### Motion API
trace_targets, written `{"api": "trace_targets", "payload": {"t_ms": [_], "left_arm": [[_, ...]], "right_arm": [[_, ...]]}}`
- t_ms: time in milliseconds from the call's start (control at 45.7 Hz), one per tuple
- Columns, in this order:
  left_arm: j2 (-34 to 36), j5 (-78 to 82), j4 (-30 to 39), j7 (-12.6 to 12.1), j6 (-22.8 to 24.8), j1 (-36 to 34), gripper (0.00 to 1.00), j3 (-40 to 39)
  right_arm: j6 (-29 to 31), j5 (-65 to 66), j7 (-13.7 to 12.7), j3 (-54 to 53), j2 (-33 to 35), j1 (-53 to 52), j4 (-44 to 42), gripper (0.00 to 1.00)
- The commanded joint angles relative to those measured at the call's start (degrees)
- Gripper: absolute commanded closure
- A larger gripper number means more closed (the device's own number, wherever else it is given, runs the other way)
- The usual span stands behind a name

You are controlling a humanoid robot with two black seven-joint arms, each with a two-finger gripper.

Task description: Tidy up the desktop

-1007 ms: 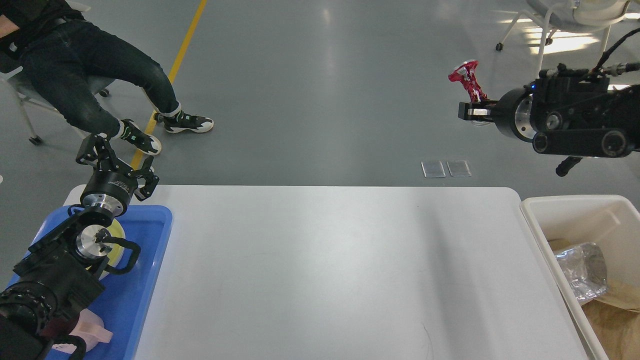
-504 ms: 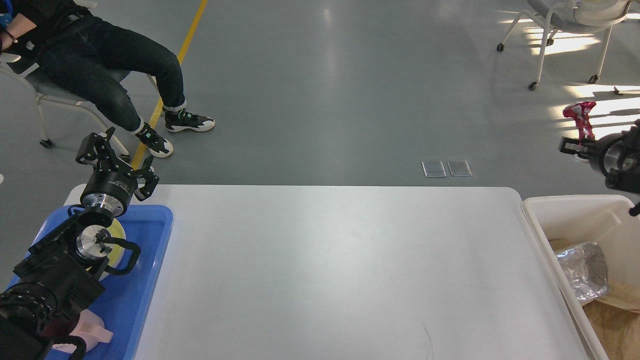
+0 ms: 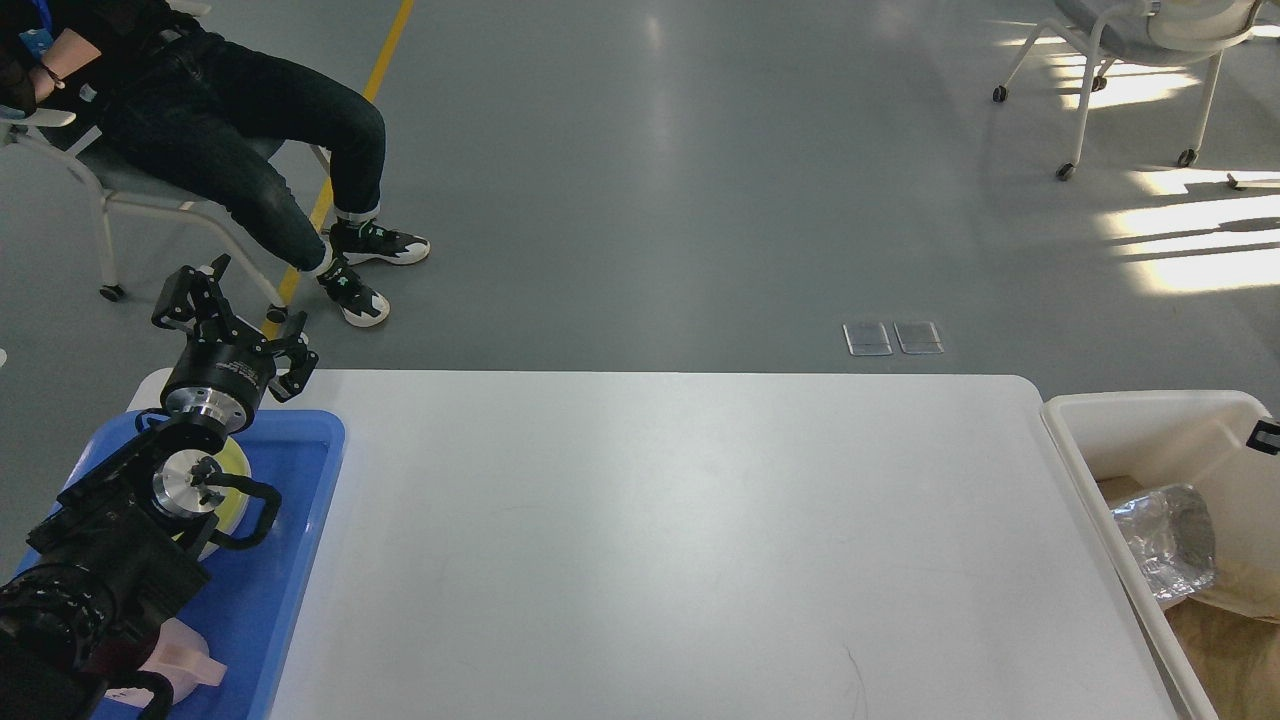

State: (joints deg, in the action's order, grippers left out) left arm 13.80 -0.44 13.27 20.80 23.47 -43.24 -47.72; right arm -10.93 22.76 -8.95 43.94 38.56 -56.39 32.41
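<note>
- Head view: the right arm, which a second ago was out over the floor pinching a crumpled red wrapper, has swung off to the right and is now all but gone; only a small black scrap shows at the frame's edge above the white bin (image 3: 1150,420). I cannot see its fingers, nor whether the wrapper is still held.
- The wrapper is nowhere in sight now. Inside the bin I can make out a silvery foil bundle (image 3: 1165,540) and brown paper, no red.
- The desktop (image 3: 680,540) lies between the blue tray (image 3: 300,560) on its left and the bin at its right end, with nothing on its white surface.
- The left gripper (image 3: 232,322) has not budged: raised above the tray's far end, fingers spread, holding nothing.
- My guess is the wrapper is being dropped into the bin, and the tidying looks nearly finished.
</note>
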Motion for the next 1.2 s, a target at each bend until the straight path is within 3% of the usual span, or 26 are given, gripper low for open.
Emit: {"api": "trace_targets", "payload": {"t_ms": [0,350,591,876,1007,1183], "left_arm": [[0.0,0.0,0.0,0.0,0.0,0.0,0.01,0.0],[0.0,0.0,0.0,0.0,0.0,0.0,0.01,0.0],[0.0,0.0,0.0,-0.1,0.0,0.0,0.01,0.0],[0.0,0.0,0.0,0.0,0.0,0.0,0.01,0.0],[0.0,0.0,0.0,-0.1,0.0,0.0,0.01,0.0],[0.0,0.0,0.0,-0.1,0.0,0.0,0.01,0.0]], "right_arm": [[-0.4,-0.3,0.0,-2.6,-0.7,1.8,-1.5,0.0],[-0.6,-4.7,0.2,-9.1,-1.4,4.0,-1.7,0.0],[-0.4,-4.7,0.3,-48.8,-1.6,5.4,-1.2,0.0],[-0.1,-4.6,1.6,-86.2,-10.3,6.6,2.7,0.0],[0.1,-4.6,6.7,-93.9,-12.6,9.5,9.2,0.0],[0.3,-4.6,23.3,-95.9,-15.1,13.1,13.3,0.0]]}}
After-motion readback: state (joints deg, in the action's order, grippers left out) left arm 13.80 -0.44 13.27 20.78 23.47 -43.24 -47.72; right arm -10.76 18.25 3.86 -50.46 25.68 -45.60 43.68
